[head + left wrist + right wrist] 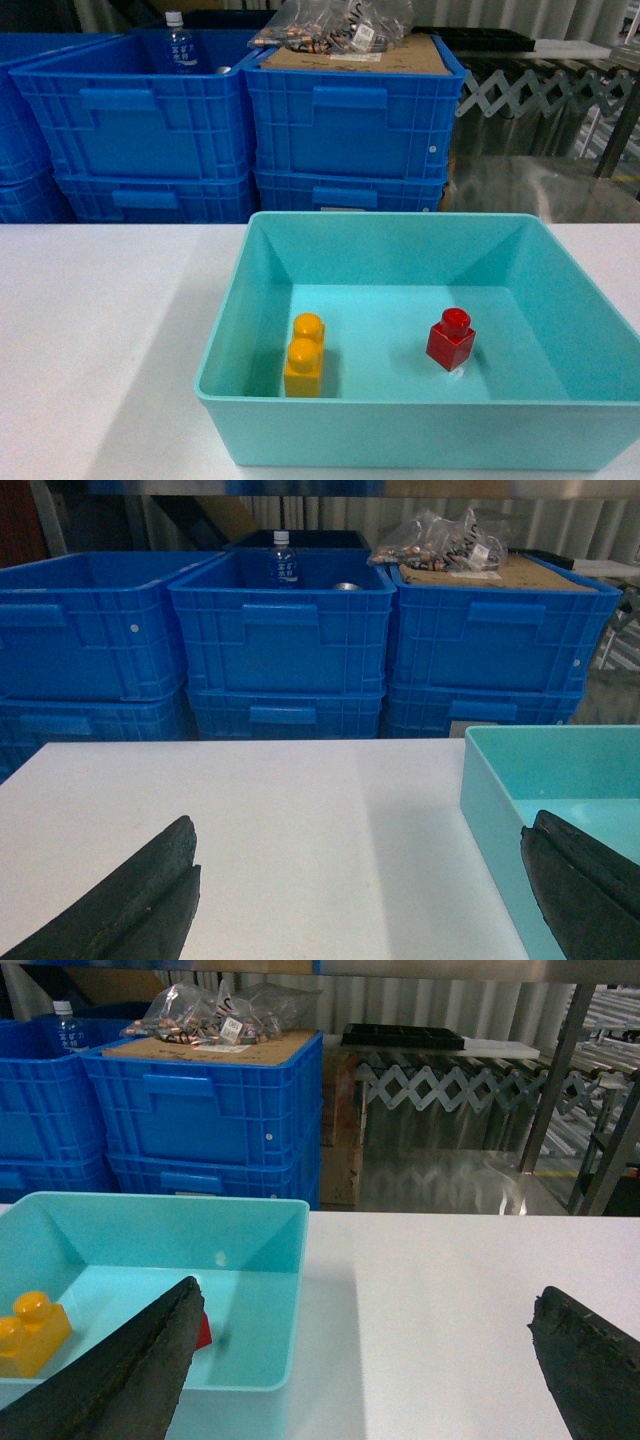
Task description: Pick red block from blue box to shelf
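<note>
Red block upright in blue box, right half; right gripper nearer, both grippers wide open, empty.

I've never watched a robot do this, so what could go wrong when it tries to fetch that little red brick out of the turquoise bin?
Two things, perhaps. The red block is small and glossy, so it might slip from the fingers. It also sits low inside the blue box, so the wide-open right gripper might bump the sloping wall on the way down and shove the box.
</note>
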{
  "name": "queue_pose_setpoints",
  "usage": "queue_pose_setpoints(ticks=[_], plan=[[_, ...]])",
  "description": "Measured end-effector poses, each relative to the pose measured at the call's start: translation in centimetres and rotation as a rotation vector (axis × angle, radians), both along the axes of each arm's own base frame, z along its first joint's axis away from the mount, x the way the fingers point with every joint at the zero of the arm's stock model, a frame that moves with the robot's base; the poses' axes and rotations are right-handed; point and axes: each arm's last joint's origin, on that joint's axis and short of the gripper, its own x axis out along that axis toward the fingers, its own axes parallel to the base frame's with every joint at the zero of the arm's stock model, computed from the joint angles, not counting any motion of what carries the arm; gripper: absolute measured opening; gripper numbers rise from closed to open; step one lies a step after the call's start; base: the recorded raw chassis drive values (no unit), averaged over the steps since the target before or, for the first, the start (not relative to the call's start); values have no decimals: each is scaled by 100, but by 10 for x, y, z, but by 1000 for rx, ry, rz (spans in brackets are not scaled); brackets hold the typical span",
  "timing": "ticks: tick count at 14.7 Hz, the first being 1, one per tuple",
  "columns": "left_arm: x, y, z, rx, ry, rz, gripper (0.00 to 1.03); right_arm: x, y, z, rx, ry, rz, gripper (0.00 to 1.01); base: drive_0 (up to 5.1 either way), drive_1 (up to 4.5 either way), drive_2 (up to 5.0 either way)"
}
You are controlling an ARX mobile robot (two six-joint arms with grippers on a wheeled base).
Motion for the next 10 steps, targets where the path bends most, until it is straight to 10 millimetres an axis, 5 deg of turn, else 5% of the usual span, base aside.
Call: queue_pose_setpoints(ticks=[10], plan=[[0,0,0,0,0,0,98,0,0,0,0,0,0,98,0,0,0]])
